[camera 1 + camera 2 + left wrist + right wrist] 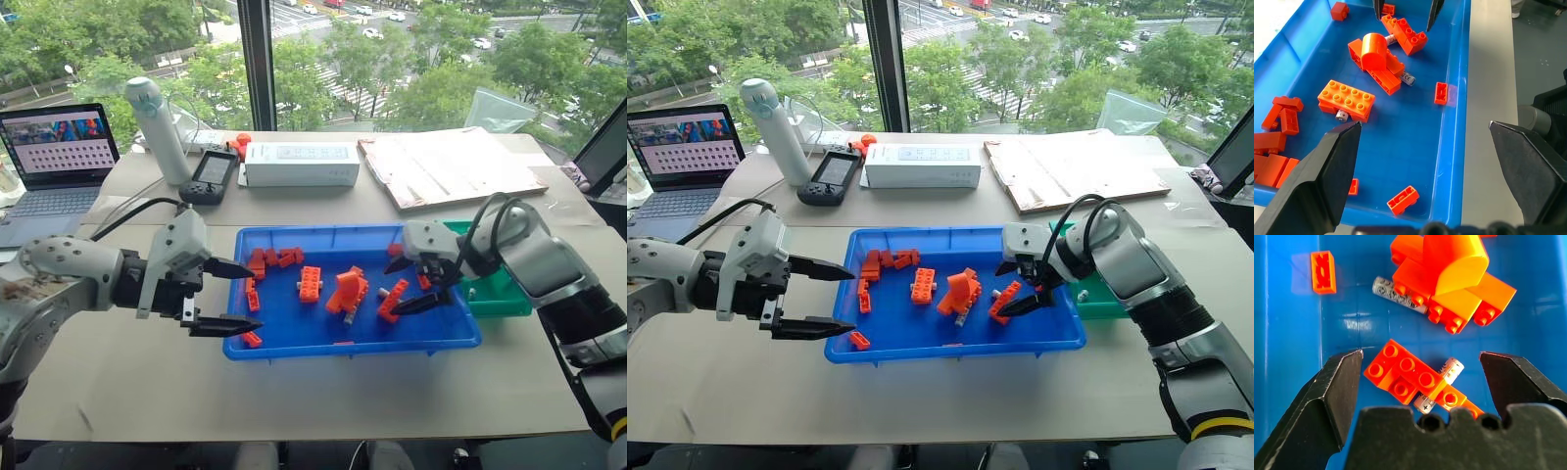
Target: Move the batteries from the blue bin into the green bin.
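The blue bin (343, 350) lies mid-table with orange bricks (311, 284) scattered in it. One of the batteries (1400, 294) lies beside the arched brick pile, and a second battery (1453, 369) pokes out from under a long orange brick. A third battery (1342, 115) peeks from beneath a flat brick. My right gripper (402, 287) hangs open over the bin's right part, its fingers straddling that long brick and battery without touching them. My left gripper (238, 297) stands open over the bin's left rim, holding nothing. The green bin (505, 294) sits just right of the blue bin, partly behind my right arm.
Behind the bins are a white box (299, 164), a black handheld device (211, 176), a white upright cylinder (157, 127) and a board with papers (446, 166). A laptop (59, 147) stands at the far left. A cable (137, 211) runs toward my left arm.
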Controlling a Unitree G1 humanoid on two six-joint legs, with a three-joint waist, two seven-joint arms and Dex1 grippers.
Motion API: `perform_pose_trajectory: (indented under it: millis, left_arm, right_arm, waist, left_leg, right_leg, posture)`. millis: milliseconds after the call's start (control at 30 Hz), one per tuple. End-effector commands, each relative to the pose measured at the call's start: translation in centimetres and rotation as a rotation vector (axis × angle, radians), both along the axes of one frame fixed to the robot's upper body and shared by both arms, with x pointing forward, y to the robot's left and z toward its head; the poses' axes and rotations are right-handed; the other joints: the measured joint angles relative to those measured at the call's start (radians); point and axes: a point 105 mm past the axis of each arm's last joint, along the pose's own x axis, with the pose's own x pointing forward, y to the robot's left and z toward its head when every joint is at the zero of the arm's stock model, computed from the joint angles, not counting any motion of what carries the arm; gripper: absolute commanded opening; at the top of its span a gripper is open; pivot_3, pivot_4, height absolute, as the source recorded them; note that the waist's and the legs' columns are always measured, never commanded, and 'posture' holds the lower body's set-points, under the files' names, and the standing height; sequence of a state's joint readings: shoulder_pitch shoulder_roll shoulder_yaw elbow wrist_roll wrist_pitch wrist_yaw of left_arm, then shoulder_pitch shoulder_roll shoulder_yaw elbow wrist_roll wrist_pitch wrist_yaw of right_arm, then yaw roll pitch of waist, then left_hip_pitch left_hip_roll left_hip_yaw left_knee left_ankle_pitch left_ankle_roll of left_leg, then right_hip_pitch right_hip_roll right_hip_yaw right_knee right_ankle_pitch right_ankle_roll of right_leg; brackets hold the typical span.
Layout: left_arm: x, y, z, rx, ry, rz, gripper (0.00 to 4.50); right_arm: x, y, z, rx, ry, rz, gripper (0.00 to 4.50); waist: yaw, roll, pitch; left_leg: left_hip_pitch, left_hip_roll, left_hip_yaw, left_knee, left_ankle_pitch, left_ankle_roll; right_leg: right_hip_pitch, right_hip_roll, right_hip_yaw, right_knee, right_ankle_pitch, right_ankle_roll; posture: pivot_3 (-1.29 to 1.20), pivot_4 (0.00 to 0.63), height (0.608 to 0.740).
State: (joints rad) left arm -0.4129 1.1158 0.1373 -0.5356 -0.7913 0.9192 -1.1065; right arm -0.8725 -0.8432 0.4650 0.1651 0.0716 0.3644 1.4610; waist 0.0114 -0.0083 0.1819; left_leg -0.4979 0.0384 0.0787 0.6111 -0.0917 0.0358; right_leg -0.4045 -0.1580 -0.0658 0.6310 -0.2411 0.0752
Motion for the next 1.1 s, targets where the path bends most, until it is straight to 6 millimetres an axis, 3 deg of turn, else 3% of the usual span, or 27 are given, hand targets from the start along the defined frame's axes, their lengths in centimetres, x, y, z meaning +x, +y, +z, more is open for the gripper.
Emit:
perform_pose_trajectory:
  millis: [33,200,400,533,867,967,1100]
  left_arm:
    - [-0.3,0.0,0.7,0.014,-0.037,0.003,4.50]
    - [-0.3,0.0,0.6,0.011,-0.040,0.014,4.50]
    - [-0.4,-0.1,0.4,0.012,-0.038,0.014,4.50]
    - [-0.4,-0.2,0.3,0.017,-0.042,0.006,4.50]
    - [-0.8,-0.6,0.6,0.014,-0.048,0.004,4.50]
    - [-0.8,-0.6,0.6,0.013,-0.047,0.007,4.50]
    - [-0.8,-0.6,0.6,0.000,-0.038,0.005,4.50]
  right_arm:
    - [0.6,-0.5,0.8,-0.040,-0.059,0.033,4.44]
    - [1.3,-1.4,1.9,-0.056,-0.083,0.044,4.44]
    - [1.3,-1.2,3.8,-0.030,-0.080,0.105,4.44]
    - [1.9,-0.8,3.0,-0.141,-0.160,0.241,4.44]
    - [2.6,0.2,0.6,-0.196,-0.195,0.407,4.44]
    - [2.5,0.3,0.3,-0.191,-0.190,0.424,3.76]
    - [2.3,0.8,0.6,-0.154,-0.187,0.432,2.42]
  waist:
    - [0.001,0.000,0.000]
    - [-0.001,0.000,0.000]
    - [-0.002,0.000,0.000]
    - [-0.003,0.000,0.000]
    - [-0.002,0.000,0.000]
    - [-0.005,0.000,0.000]
    - [-0.006,0.000,0.000]
  left_leg:
    - [0.000,0.000,0.000,0.000,0.000,0.000]
    - [0.000,0.001,0.000,0.000,0.000,-0.001]
    - [0.000,0.005,0.000,0.000,0.001,-0.002]
    - [0.000,0.007,0.000,-0.001,0.002,-0.003]
    - [0.000,0.009,0.000,-0.001,0.003,-0.005]
    - [0.001,0.009,0.000,-0.001,0.003,-0.005]
    - [0.001,0.010,0.000,-0.001,0.003,-0.006]
  right_leg:
    - [0.000,0.000,0.000,0.000,0.000,0.000]
    - [0.000,0.001,0.000,0.000,0.000,0.000]
    - [-0.001,0.005,0.000,0.000,0.001,-0.002]
    - [-0.001,0.007,0.000,-0.001,0.001,-0.003]
    - [-0.001,0.010,0.001,-0.001,0.002,-0.004]
    - [-0.001,0.010,0.001,0.000,0.002,-0.005]
    - [-0.001,0.011,0.001,0.000,0.002,-0.005]
  posture:
    - [0.00,0.150,0.740]
    - [0.00,0.150,0.740]
    - [0.00,0.150,0.740]
    - [0.00,0.150,0.740]
    - [0.00,0.150,0.740]
    - [0.00,0.150,0.740]
    - [0.00,0.150,0.740]
